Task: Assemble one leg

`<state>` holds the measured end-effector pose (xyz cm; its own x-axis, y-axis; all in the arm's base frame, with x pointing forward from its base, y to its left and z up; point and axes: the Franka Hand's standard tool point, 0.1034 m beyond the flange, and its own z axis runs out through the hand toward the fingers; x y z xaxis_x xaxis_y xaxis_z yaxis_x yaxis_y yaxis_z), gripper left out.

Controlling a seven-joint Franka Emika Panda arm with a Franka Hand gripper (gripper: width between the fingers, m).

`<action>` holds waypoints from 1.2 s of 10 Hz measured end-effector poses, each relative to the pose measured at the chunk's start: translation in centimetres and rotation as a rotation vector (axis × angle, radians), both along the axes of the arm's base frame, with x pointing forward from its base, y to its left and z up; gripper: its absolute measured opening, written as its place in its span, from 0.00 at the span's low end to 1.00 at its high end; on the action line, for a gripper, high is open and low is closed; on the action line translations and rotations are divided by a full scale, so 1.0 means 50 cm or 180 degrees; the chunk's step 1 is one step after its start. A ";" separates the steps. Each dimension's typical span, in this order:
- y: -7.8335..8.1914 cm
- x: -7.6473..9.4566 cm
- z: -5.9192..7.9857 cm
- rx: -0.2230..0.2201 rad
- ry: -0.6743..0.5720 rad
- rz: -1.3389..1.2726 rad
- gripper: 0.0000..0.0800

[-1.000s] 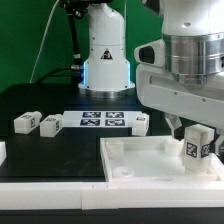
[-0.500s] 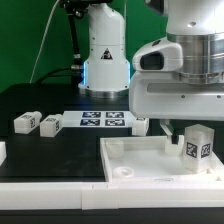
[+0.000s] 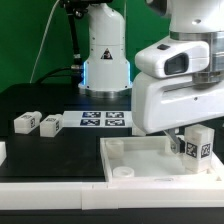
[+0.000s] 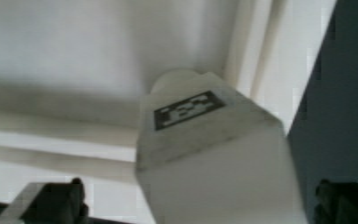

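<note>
One leg (image 3: 201, 144), a small white block with marker tags, stands upright on the far right part of the large white panel (image 3: 140, 158). My gripper (image 3: 190, 138) hangs over it, its big white body just above the leg's top. In the wrist view the leg (image 4: 208, 150) runs between my two dark fingers (image 4: 51, 203), with a gap on each side. The gripper (image 4: 197, 202) is open around the leg and does not touch it. Three more legs lie on the black table: two at the exterior view's left (image 3: 25, 123) (image 3: 50, 124) and one behind the panel (image 3: 141, 123).
The marker board (image 3: 103, 120) lies flat behind the panel. The arm's white base (image 3: 105, 60) stands at the back. A small white part edge shows at the exterior view's far left (image 3: 3, 150).
The gripper body has turned, staying at about the same height. The upright leg has stayed in place on the panel.
</note>
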<state>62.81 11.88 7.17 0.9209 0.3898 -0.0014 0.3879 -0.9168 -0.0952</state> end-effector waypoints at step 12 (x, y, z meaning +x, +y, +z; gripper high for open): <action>-0.019 0.005 -0.007 -0.0002 0.0344 -0.3085 0.36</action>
<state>63.04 10.92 6.81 0.8372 -0.5368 -0.1047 -0.5454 -0.8339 -0.0853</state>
